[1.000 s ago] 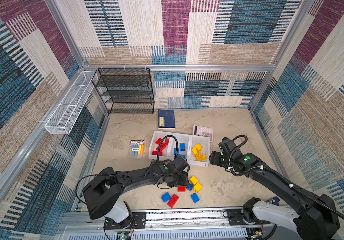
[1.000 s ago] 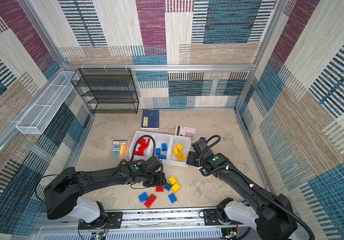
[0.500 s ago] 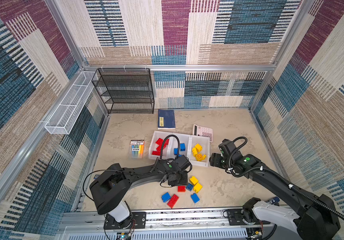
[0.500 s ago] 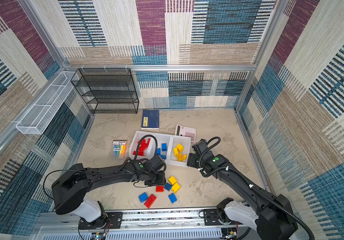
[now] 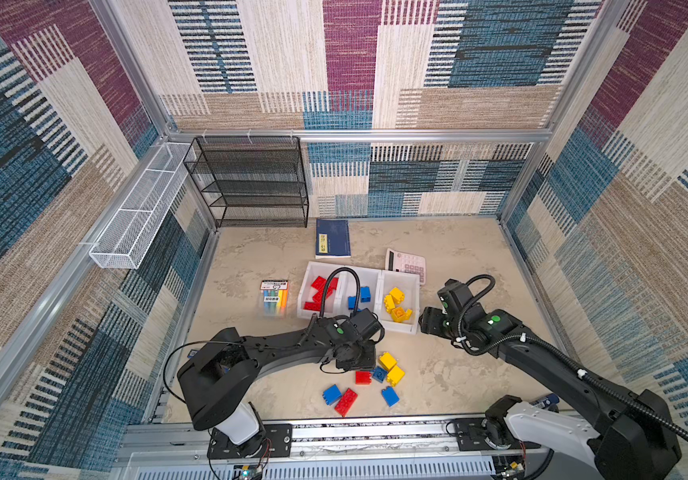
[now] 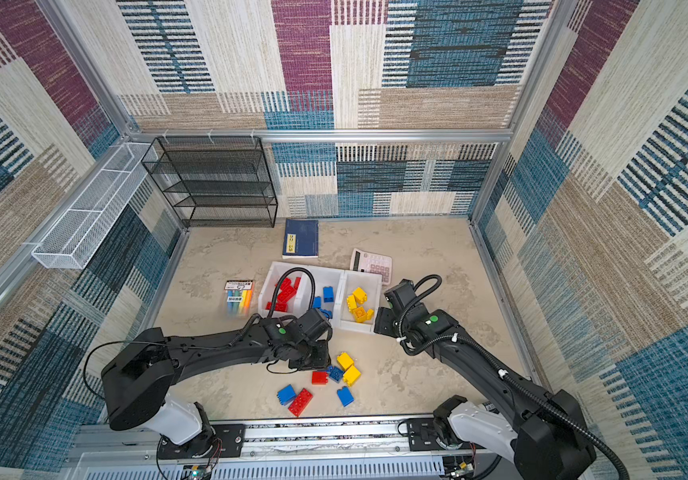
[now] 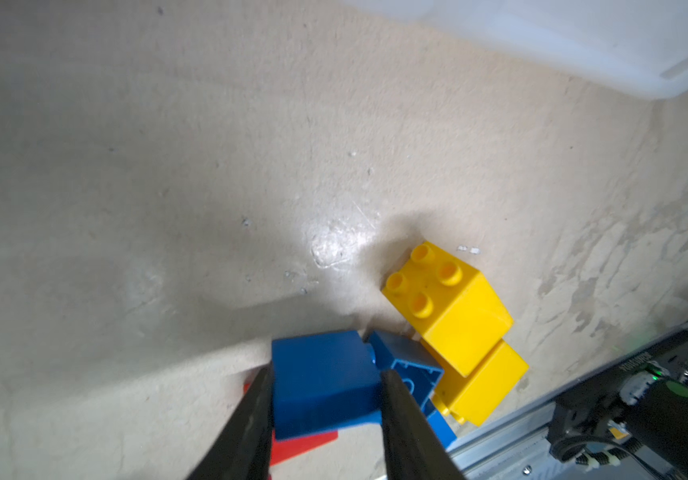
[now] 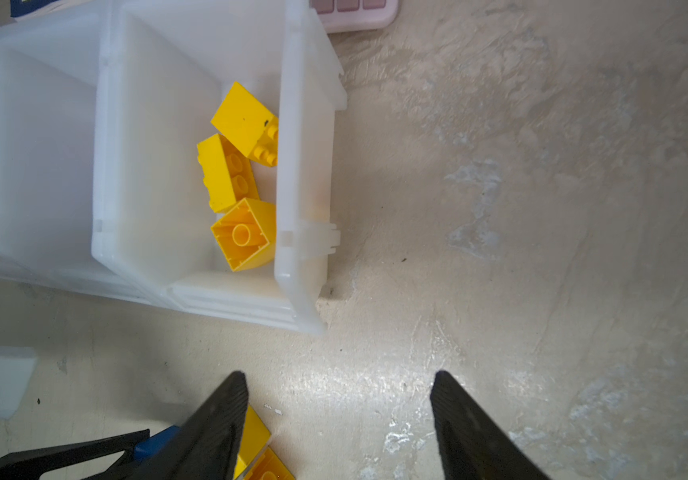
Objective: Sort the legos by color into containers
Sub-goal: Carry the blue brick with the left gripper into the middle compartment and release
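My left gripper [image 7: 326,370] is shut on a blue lego [image 7: 321,382], low over the table among the loose legos. Beside it lie a hollow-side-up blue one [image 7: 406,365], two yellow ones [image 7: 446,299] and a red one [image 7: 300,444] partly beneath. In both top views the left gripper [image 5: 355,361] [image 6: 309,359] hides the held lego. More loose legos lie near the front: blue [image 5: 332,393], red [image 5: 345,402], blue [image 5: 390,395]. The containers [image 5: 359,272] hold red [image 5: 319,291], blue [image 5: 359,297] and yellow [image 8: 242,174] legos. My right gripper [image 8: 338,378] [image 5: 429,322] hangs open beside the yellow bin.
A marker pack [image 5: 274,297] lies left of the bins, with a pink calculator [image 5: 406,264] and a blue book [image 5: 332,239] behind them. A black mesh rack [image 5: 251,183] stands at the back wall and a white mesh basket [image 5: 138,208] hangs on the left wall.
My left gripper's jaws have closed in onto the blue lego. The right arm has not moved.
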Controlling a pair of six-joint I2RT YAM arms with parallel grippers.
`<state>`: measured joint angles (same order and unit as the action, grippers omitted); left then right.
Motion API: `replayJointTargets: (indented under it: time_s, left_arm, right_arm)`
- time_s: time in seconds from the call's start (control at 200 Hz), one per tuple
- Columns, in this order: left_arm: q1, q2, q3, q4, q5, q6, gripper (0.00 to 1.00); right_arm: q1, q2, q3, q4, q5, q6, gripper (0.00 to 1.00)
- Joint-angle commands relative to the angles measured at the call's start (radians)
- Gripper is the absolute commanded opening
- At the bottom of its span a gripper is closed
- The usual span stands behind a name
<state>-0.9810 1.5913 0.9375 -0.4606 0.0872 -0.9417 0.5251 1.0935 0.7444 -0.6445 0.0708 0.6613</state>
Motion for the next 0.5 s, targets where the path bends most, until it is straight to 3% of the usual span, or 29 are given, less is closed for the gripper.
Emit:
replayJointTargets:
  time_s: [0.0,0.16,0.496]
  left_arm:
    - [0.01,-0.01,0.016,-0.032,-0.017,0.029,0.35]
    - [0.051,-0.033,0.067,-0.079,-0.038,0.075,0.35]
    - [0.245,-0.029,0.231,-0.127,-0.027,0.207,0.35]
  right_arm:
    - [0.0,-0.005,-0.001,0.019,-0.005,0.003,0.72]
    - [0.0,-0.014,0.002,0.013,-0.001,0.001,0.72]
    - [0.0,-0.027,-0.003,0.008,-0.003,0.004,0.72]
